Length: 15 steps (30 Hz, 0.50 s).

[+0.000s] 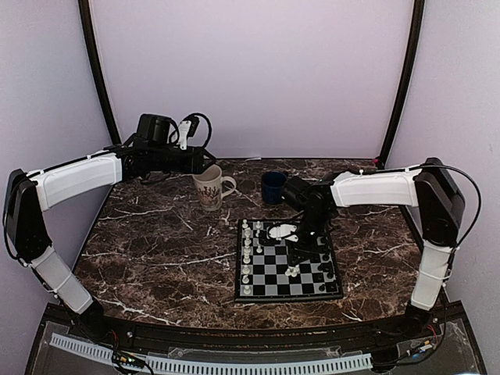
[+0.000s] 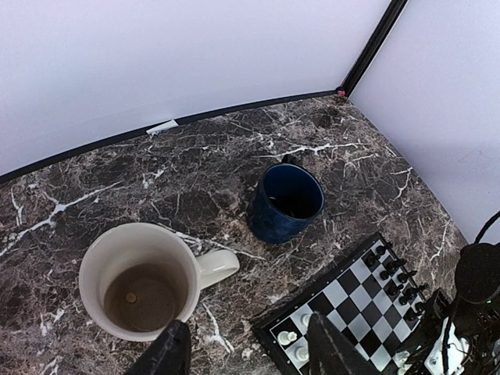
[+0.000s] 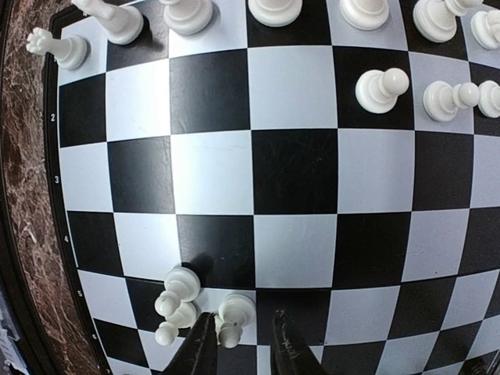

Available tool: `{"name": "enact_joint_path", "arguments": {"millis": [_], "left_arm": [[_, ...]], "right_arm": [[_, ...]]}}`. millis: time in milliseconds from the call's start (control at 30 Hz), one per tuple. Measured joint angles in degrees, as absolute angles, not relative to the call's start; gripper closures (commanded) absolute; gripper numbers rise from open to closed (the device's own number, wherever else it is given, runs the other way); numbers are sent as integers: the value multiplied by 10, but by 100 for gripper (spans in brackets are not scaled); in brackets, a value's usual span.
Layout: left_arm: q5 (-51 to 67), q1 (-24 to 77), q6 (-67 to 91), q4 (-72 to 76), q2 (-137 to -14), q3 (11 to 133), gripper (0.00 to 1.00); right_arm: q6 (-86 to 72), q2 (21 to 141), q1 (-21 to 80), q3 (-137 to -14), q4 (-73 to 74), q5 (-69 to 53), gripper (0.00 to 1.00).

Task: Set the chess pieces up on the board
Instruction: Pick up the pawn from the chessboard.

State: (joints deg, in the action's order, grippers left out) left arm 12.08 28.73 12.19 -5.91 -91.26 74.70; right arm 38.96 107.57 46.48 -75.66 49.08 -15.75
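Right gripper [image 3: 244, 330] low over mid-board [image 3: 297, 172], fingers part-way apart straddling white pawn [image 3: 236, 311]. Can't tell if clamped. My guess: pawn's stray, belongs with white pieces [image 1: 247, 258] lined along left edge. Left gripper [image 2: 248, 340] spread wide, empty, parked over white mug [image 2: 86, 273], out of way.

Pale lilac-white walls [image 1: 250, 70] close the space in on three sides, evenly lit with no hard shadows. A thin black strut [image 1: 94, 70] climbs the upper left of the overhead view and a second strut [image 1: 402, 78] the upper right, both bowing slightly. The table [image 1: 156, 234] fills the lower half, its top dark brown marble veined in white. A black seam [image 2: 234, 112] runs where wall meets tabletop. A small white scrap [image 2: 162, 126], perhaps tape, sits on it left of centre.
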Motion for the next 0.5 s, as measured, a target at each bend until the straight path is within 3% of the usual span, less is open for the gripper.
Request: {"name": "enact_joint_path", "arguments": {"millis": [233,500], "left_arm": [[122,287,122,-59,-913,747,47],[121,287,120,-61,-913,747,47]], "right_arm": [[380,1092,465,-766,493,-145,89],[372,1101,465,-820,495,-131,91]]}}
